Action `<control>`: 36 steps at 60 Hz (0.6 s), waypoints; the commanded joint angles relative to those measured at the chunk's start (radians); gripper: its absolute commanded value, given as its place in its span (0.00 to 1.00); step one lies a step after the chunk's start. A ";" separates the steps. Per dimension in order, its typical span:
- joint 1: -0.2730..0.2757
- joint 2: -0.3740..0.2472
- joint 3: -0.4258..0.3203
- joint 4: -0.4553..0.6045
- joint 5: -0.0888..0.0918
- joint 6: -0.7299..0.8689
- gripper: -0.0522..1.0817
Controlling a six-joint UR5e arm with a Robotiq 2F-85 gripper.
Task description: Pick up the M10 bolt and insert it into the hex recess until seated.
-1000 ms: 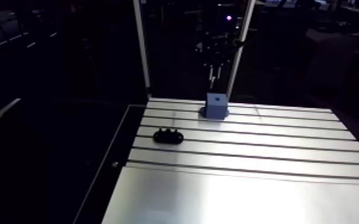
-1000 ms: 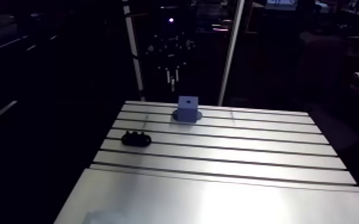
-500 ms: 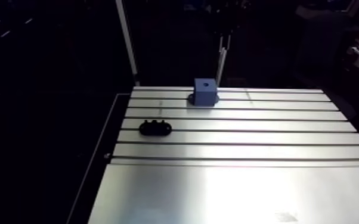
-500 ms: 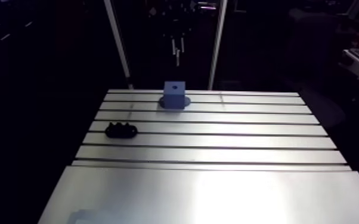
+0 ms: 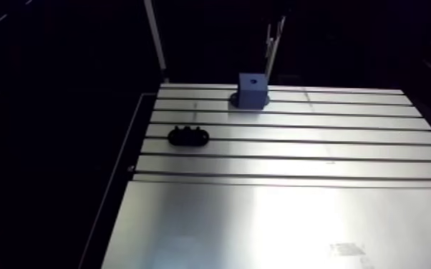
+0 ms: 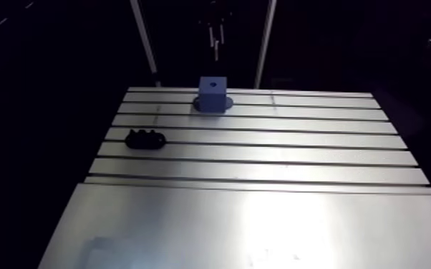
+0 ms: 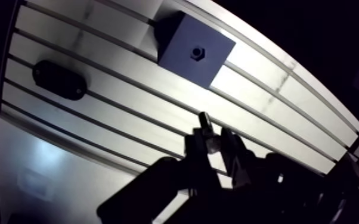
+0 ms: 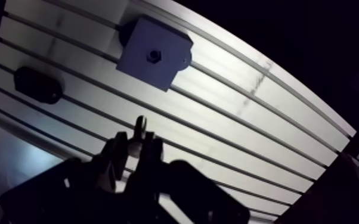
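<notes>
One M10 bolt (image 7: 204, 121) | clamped in claw (image 7: 211, 140) | long axis along claw, tip ahead

Slotted aluminium surface (image 5: 283, 214): bare smooth metal, glossy glare. Blue square block (image 5: 253, 89): matt, plastic-looking. Black oval holder (image 5: 189, 135): matt. Black end effector (image 7: 212, 137): matt. Dark slim M10 bolt (image 7: 204, 121): dull metal.

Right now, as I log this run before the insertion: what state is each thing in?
gripper: shut on the bolt, above the table, short of the block
bolt: held, tip sticking out ahead of the gripper
block: standing on the table, untouched
recess: facing up, empty
holder: lying on the table, apart from the block
</notes>
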 commanded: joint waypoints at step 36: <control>0.011 0.122 -0.059 -0.033 0.000 0.006 1.00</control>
